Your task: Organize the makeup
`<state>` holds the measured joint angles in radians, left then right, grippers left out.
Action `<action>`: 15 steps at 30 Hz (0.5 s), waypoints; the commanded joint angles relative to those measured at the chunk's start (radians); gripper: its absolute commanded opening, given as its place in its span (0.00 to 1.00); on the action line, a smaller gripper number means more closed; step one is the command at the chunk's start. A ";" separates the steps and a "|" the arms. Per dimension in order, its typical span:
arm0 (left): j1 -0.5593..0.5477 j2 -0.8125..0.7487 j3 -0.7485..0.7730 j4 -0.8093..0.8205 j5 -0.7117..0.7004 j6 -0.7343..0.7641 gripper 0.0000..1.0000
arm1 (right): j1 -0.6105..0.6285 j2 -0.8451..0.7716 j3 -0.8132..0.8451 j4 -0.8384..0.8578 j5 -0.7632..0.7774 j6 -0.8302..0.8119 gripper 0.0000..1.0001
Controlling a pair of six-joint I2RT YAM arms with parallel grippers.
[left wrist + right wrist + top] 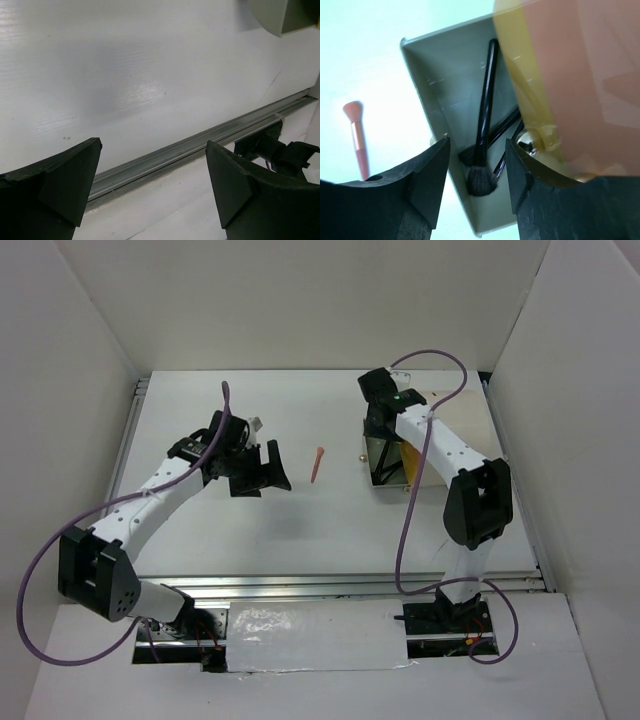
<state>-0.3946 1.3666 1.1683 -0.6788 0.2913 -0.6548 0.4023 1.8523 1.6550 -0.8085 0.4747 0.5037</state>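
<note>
Right wrist: you are seemingly stowing brushes (484, 112); right gripper (477, 145) parted over box (435, 85), left gripper (154, 146) parted, empty; stick (357, 140) beside box needing pickup.

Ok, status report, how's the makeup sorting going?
Left gripper open, empty. Right gripper open over the box, black brushes inside. Pink brush out on the table. Nothing blocking it.

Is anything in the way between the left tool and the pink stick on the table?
No. Only bare table lies between the open left tool and the pink stick. Nothing lies between the stick and the box either, though the right tool hangs over the box.
</note>
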 commanded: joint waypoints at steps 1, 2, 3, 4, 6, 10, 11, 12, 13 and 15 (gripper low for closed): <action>0.005 0.071 0.074 0.038 -0.049 0.018 0.99 | 0.006 -0.088 0.046 0.015 -0.068 0.002 0.57; 0.005 0.121 0.089 0.042 -0.064 0.023 0.99 | 0.010 -0.111 0.046 0.025 -0.100 0.001 0.58; 0.003 0.147 0.105 0.050 -0.073 0.030 1.00 | 0.013 -0.158 0.037 0.035 -0.172 -0.004 0.60; 0.000 0.199 0.137 0.065 -0.086 0.037 0.99 | 0.023 -0.185 0.031 0.061 -0.207 -0.007 0.61; -0.004 0.253 0.169 0.084 -0.134 0.053 0.99 | 0.033 -0.273 -0.001 0.089 -0.301 -0.013 0.67; -0.052 0.426 0.279 0.128 -0.216 0.096 0.98 | 0.062 -0.430 -0.082 0.153 -0.424 -0.004 0.78; -0.065 0.458 0.301 0.130 -0.240 0.115 0.98 | 0.064 -0.496 -0.130 0.164 -0.451 -0.005 0.85; -0.093 0.526 0.353 0.128 -0.285 0.122 0.98 | 0.066 -0.531 -0.161 0.196 -0.512 -0.007 0.88; -0.104 0.561 0.381 0.110 -0.287 0.127 0.98 | 0.064 -0.563 -0.190 0.215 -0.540 -0.020 0.90; -0.130 0.651 0.466 0.093 -0.358 0.130 0.98 | 0.073 -0.660 -0.273 0.239 -0.574 -0.025 0.91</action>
<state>-0.4717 1.9152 1.5196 -0.5865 0.0452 -0.5716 0.4690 1.2720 1.4712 -0.6449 0.0261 0.4988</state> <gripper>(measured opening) 0.981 0.902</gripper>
